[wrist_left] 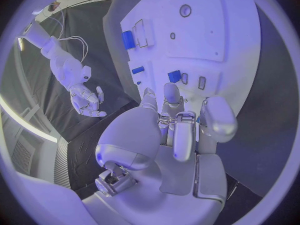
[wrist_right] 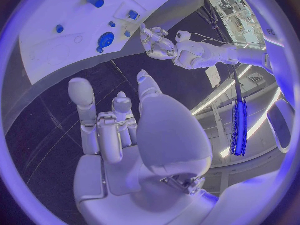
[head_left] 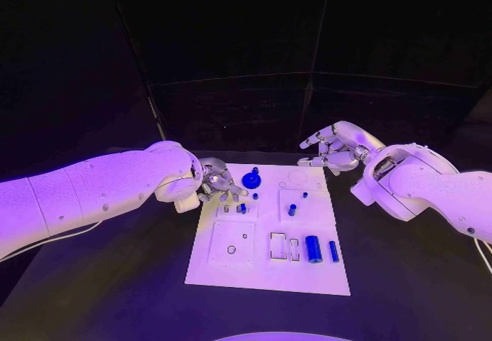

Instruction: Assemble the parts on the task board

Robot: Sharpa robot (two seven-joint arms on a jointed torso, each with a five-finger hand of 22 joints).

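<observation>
board (head_left: 269, 273) lies flat mid-table, long axis running away from the robot. near edge of board: a thick blue cylinder (head_left: 313, 249) and a thinner blue rod (head_left: 334, 251) lie side by side, both long axes pointing away from the robot, parallel to the board's long sides. a small blue peg (head_left: 292, 209) sits mid-board, same heading. round blue disc (head_left: 252, 181) near the far left corner, with a small knob on its far side.

left hand (head_left: 218, 186) hangs over the board's far left part, just beside the disc, fingers curled in toward a small blue piece (head_left: 241, 208); cannot tell whether it pinches anything. in the left wrist view the fingertips (wrist_left: 171, 92) point at the board next to a blue part (wrist_left: 174, 76).

right hand (head_left: 333, 150) is raised beyond the board's far right corner, fingers partly curled, holding nothing.
</observation>
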